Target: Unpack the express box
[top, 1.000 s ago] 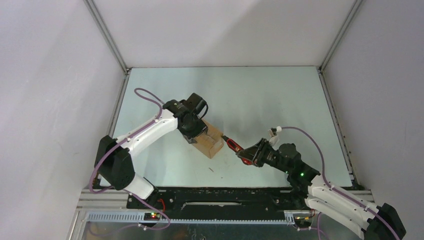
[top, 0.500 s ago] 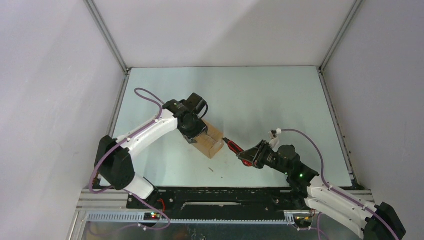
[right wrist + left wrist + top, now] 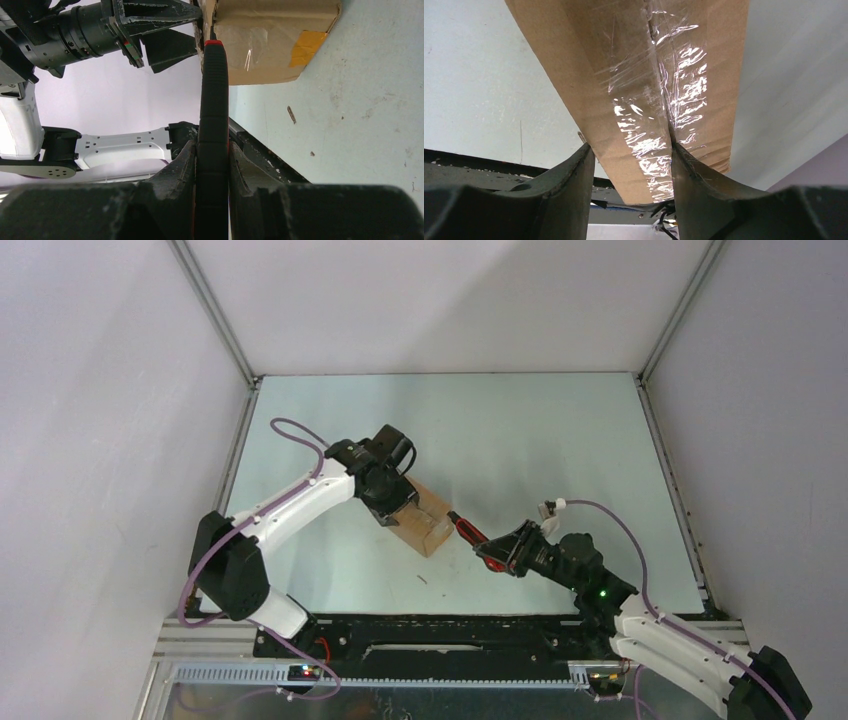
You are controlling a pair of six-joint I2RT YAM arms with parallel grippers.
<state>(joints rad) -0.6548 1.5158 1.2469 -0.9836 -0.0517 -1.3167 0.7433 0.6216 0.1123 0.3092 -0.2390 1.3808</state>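
From above, a small brown box [image 3: 428, 523] sat on a pale table [image 3: 560, 440], a little left of centre. The left gripper [image 3: 398, 505] reached over it from the left and pressed its fingertips on its top. The right gripper [image 3: 497, 552] grasped a red-handled knife [image 3: 468, 531], whose tip pointed at the box's right end. In the left wrist view, both fingers [image 3: 574, 185] pressed against the box, with crinkled, shiny clear tape [image 3: 659, 100] running along its seam. In the right wrist view, that gripper's fingers were clamped tight on the knife handle. The blade tip reached the box's taped end, near an orange-yellow patch [image 3: 305, 42] at one corner.
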